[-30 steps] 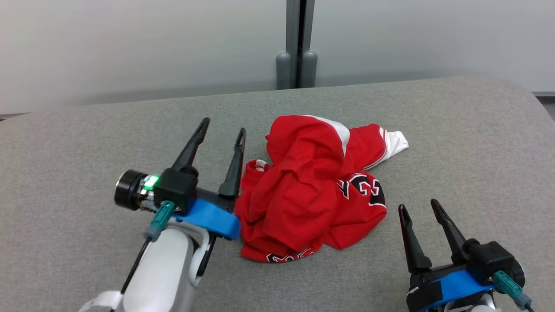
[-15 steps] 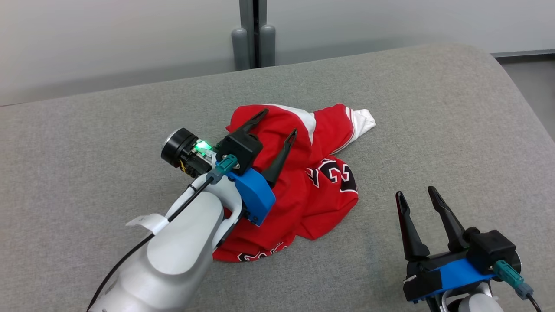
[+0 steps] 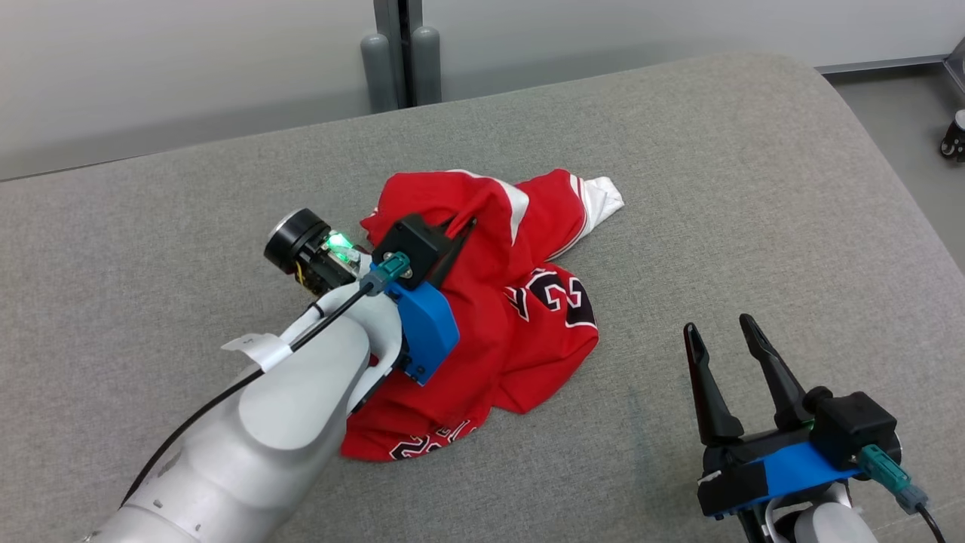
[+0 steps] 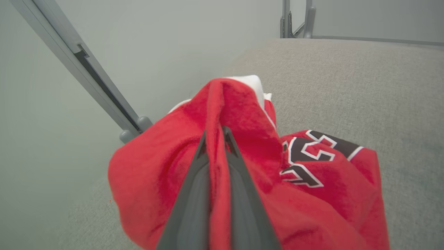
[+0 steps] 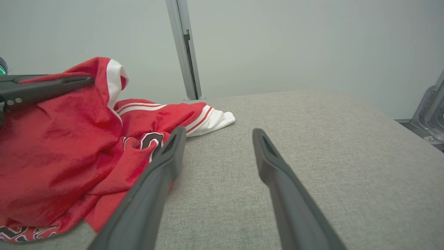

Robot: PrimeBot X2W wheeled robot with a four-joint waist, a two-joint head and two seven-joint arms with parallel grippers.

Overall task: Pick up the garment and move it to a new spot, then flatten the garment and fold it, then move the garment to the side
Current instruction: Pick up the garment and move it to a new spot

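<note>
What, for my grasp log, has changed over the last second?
The left tool moved from beside the red garment onto it and shut on a raised fold. The right tool stayed open, apart from the garment; the garment stayed crumpled on the grey surface.

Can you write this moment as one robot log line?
step: pick-up | left jaws: shut on crumpled red fabric jersey | right jaws: open, empty
</note>
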